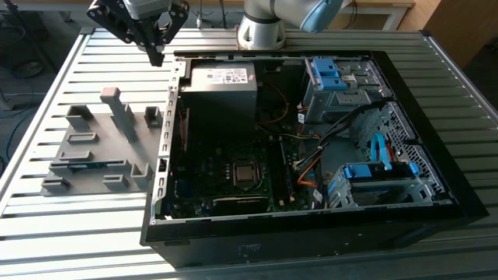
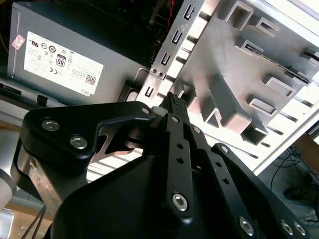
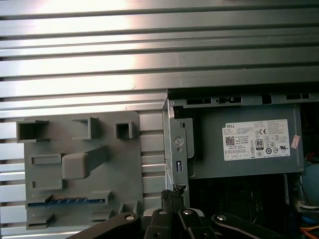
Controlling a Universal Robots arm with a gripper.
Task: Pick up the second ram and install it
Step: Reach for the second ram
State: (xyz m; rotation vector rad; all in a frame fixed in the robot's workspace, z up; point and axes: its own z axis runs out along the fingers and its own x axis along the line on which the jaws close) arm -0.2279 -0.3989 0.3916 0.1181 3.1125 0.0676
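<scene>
Second ram (image 1: pixel 87 165) in grey tray (image 1: pixel 105 149), lengthwise across exterior view.

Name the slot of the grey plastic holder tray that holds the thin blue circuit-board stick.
The longest slot of the grey plastic holder tray: the thin blue circuit-board stick lies along it, while the other slots show only grey.

The tool (image 1: pixel 157 56) hangs pointing down above the case's (image 1: pixel 272 236) far corner on the exterior view's left. Its fingers (image 2: pixel 173 102) are pressed together with nothing between them. The arm's (image 1: pixel 260 29) base stands behind the case.
</scene>
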